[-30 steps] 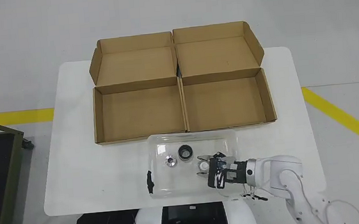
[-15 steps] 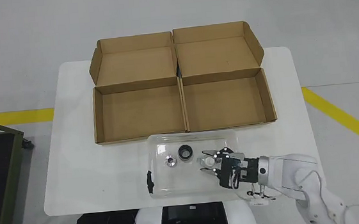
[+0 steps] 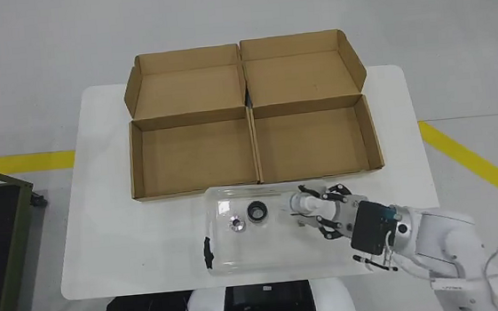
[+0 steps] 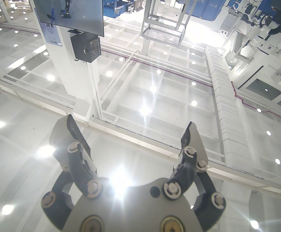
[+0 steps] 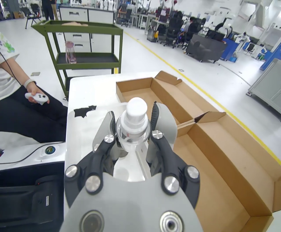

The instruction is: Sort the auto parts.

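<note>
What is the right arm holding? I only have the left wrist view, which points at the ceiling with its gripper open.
Observer: The right gripper is shut on a clear cylindrical part with a white cap.
Operator: Where is that over the table?
Observer: Above the right end of the clear plastic tray, on the robot's side of the right brown cardboard box.
Operator: What else lies in the tray?
Observer: A black ring and a round silver part, side by side.
</note>
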Action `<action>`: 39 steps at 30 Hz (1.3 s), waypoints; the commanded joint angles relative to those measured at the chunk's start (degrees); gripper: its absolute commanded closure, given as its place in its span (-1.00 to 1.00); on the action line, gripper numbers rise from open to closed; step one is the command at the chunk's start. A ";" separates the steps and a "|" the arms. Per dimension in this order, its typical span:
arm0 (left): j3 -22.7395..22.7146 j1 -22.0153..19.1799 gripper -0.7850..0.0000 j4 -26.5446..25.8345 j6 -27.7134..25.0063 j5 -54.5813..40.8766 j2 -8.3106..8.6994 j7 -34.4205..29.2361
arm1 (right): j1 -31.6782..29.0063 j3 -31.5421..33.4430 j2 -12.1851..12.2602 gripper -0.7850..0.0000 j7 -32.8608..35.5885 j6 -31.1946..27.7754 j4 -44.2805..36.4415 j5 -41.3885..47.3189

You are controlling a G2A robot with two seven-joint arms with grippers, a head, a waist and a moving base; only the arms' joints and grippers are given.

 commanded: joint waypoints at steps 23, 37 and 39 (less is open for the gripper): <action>0.00 0.00 -1.00 0.00 0.00 0.00 0.00 0.00 | 3.42 1.96 0.59 1.00 -2.75 0.86 3.07 11.28; 0.00 0.00 -1.00 0.00 0.00 0.00 0.00 0.00 | 15.52 -9.35 -0.50 1.00 6.79 9.83 13.97 8.03; 0.00 0.00 -1.00 0.00 0.00 0.00 0.00 0.00 | 17.27 -10.52 -0.72 1.00 7.52 11.17 15.37 8.22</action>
